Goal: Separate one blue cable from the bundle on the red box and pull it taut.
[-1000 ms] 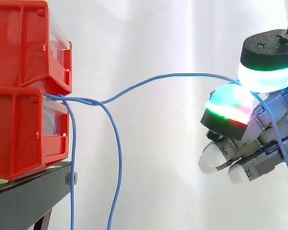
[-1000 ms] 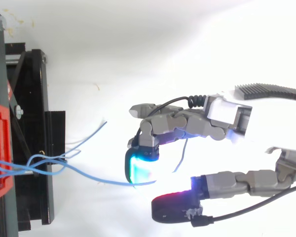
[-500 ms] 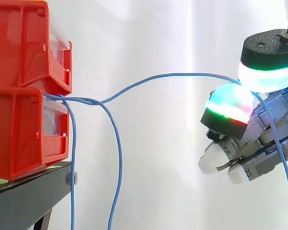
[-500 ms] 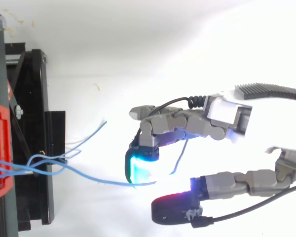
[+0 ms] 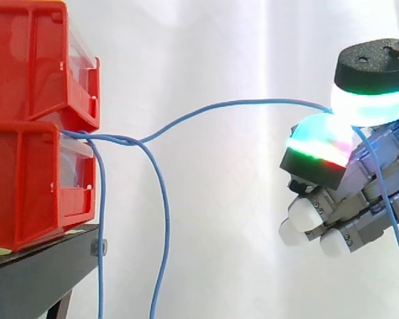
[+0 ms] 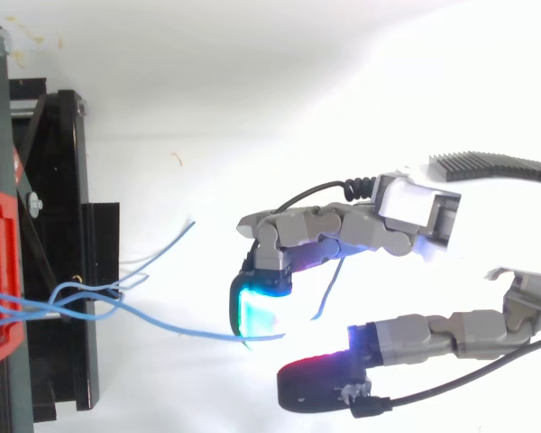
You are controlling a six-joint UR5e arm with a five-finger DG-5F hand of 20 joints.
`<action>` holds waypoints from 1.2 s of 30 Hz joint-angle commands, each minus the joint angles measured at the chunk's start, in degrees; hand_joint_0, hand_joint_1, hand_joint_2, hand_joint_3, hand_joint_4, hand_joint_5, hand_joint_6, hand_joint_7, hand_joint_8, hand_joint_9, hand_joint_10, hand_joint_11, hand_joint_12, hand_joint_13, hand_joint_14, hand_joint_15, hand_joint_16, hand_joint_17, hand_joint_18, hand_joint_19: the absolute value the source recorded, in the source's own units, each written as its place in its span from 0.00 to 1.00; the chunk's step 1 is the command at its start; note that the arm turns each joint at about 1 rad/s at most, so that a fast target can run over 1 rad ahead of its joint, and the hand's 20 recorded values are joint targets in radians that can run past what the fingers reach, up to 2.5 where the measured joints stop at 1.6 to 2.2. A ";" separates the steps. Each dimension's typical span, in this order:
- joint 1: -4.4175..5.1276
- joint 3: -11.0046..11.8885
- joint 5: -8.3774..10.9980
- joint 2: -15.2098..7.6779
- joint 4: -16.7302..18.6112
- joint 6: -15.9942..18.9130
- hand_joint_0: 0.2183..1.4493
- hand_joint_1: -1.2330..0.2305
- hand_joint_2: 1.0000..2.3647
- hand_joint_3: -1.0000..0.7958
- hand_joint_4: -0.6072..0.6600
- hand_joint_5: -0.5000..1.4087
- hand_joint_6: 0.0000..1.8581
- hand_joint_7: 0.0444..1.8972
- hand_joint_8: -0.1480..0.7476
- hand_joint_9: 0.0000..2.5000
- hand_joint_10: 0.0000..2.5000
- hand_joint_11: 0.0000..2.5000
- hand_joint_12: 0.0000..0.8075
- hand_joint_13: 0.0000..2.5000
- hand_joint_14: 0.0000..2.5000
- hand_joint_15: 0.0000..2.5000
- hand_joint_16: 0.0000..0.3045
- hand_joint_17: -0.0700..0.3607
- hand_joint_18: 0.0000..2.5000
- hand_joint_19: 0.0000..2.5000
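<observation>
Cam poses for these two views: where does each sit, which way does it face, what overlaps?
Side view: beside the work, looking level across it; stacked red plastic bins at left on a black stand, hand at right.
Top view: overhead, looking down; bins at left edge, hand at right.
Shared: bins, hand, thin blue cable held in its fingers.

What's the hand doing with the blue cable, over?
Hand shut on blue cable, pinched between pads. Cable curves to red bins, not taut. Other cables tangled with it there.
</observation>
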 commanded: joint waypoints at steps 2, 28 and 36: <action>-0.05 -0.03 0.00 0.00 0.00 0.00 0.29 0.37 0.09 0.47 0.61 0.25 0.30 0.70 0.52 0.29 0.00 0.09 0.45 0.18 0.00 0.05 0.19 0.46 0.16 0.02; 0.04 -0.03 0.00 0.00 0.00 0.00 0.26 0.38 0.14 0.46 0.63 0.25 0.30 0.69 0.54 0.33 0.00 0.13 0.45 0.26 0.00 0.10 0.17 0.43 0.25 0.07; 0.04 -0.03 0.09 0.00 0.00 0.00 0.25 0.38 0.15 0.47 0.64 0.25 0.30 0.70 0.54 0.32 0.00 0.13 0.46 0.26 0.00 0.11 0.17 0.43 0.25 0.08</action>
